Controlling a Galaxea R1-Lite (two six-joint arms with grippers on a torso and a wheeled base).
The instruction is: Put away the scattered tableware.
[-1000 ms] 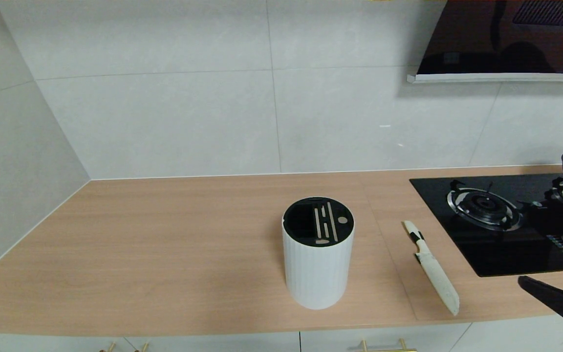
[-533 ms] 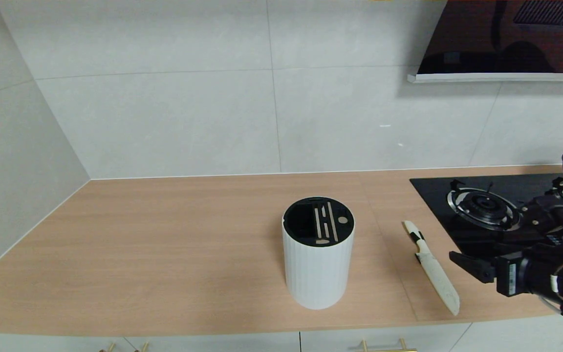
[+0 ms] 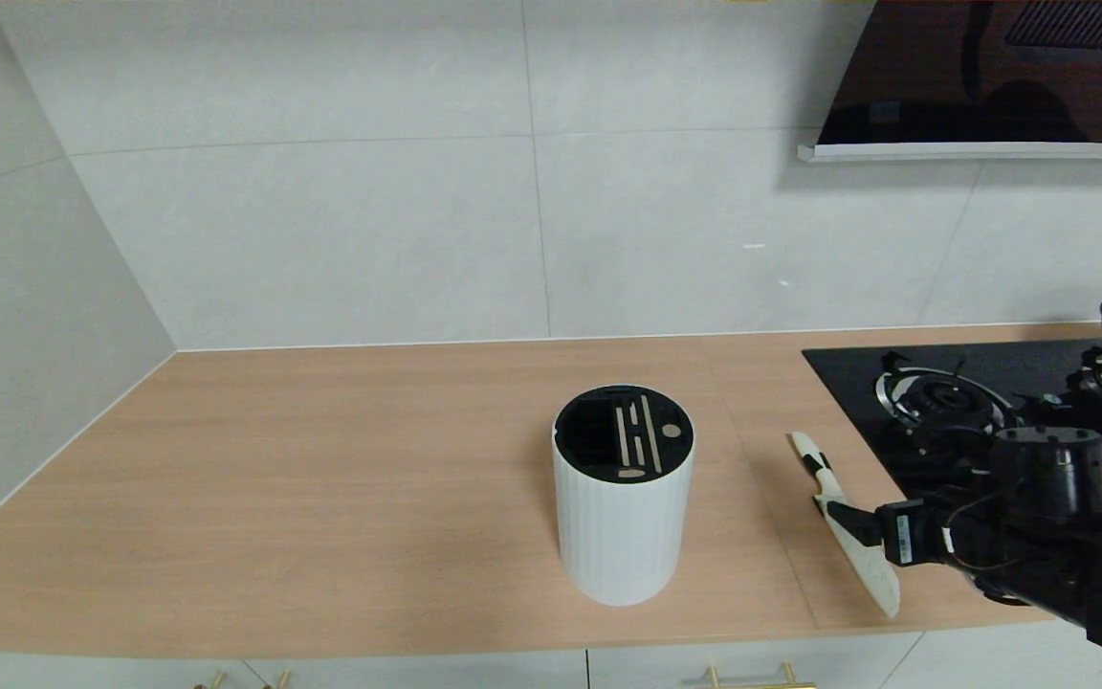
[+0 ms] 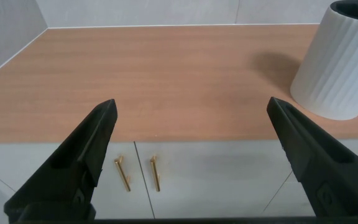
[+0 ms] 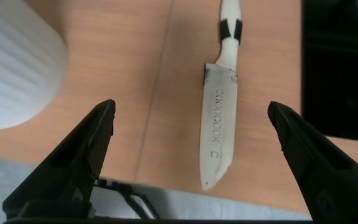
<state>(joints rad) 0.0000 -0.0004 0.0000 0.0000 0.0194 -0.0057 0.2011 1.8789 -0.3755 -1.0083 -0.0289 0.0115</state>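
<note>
Both sets of fingers wide: right gripper (image 5: 190,109) over knife (image 5: 219,130); left gripper (image 4: 190,102) facing holder (image 4: 337,68), cabinet handles (image 4: 155,174).

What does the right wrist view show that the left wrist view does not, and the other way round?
Particular to the right wrist view: the knife lying flat on the countertop, with the black stove beside it. Particular to the left wrist view: the gold cabinet handles below the countertop and the tiled wall. Shared: the white ribbed holder, the countertop, and an open end effector in each: left end effector, right end effector.
</note>
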